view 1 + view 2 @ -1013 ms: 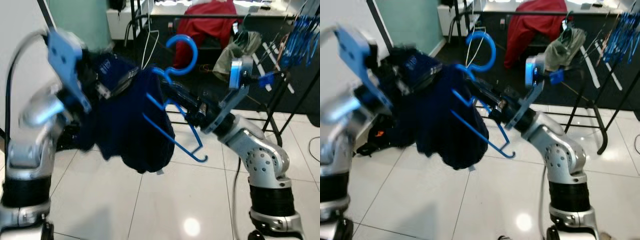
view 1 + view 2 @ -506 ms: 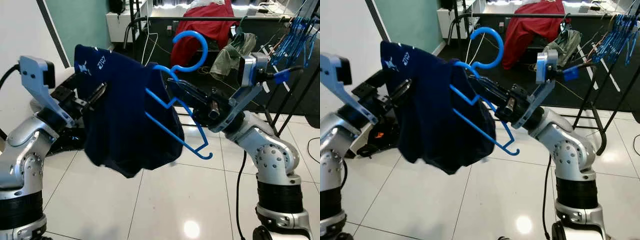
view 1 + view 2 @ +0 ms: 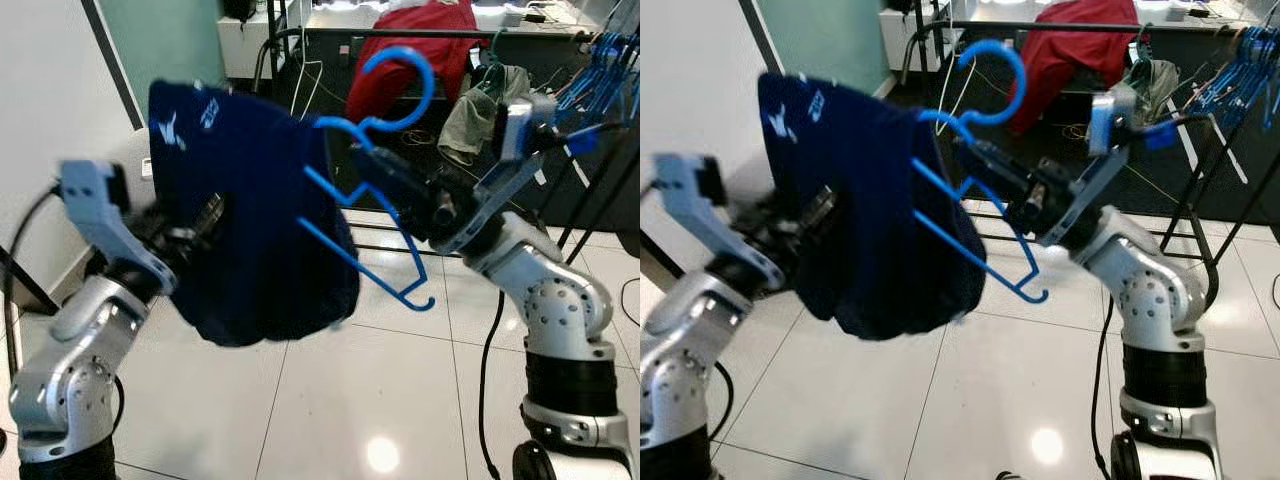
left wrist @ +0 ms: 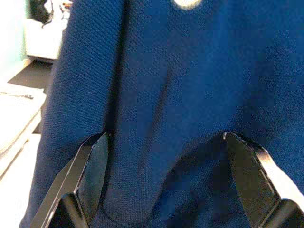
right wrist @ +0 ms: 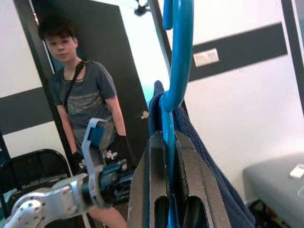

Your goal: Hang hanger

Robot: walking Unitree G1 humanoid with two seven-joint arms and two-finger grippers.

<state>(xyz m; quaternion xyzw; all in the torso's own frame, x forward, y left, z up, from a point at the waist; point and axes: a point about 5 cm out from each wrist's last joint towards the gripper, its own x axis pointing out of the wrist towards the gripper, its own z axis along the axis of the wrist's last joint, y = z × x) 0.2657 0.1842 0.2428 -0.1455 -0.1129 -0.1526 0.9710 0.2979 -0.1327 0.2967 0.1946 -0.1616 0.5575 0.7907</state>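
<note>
A blue plastic hanger (image 3: 405,85) is held up in the air in front of me, hook upward, its lower bar slanting down to the right. A navy shirt (image 3: 240,220) with white print hangs over its left side. My right gripper (image 3: 368,165) is shut on the hanger's stem just under the hook; the right wrist view has the stem clamped between the fingers (image 5: 156,190). My left gripper (image 3: 205,215) is against the shirt's front, lower down. In the left wrist view it (image 4: 165,137) stands open, with navy cloth across both fingertips.
A black clothes rail (image 3: 330,33) stands behind with a red garment (image 3: 420,40) and an olive one (image 3: 480,100). A drying rack with several blue hangers (image 3: 600,60) is at the far right. A person (image 5: 80,95) stands in a doorway. White floor tiles (image 3: 330,400) lie below.
My left arm has dropped lower and its gripper now sits lower against the shirt. The right arm has lifted the hanger a little, still gripping it.
</note>
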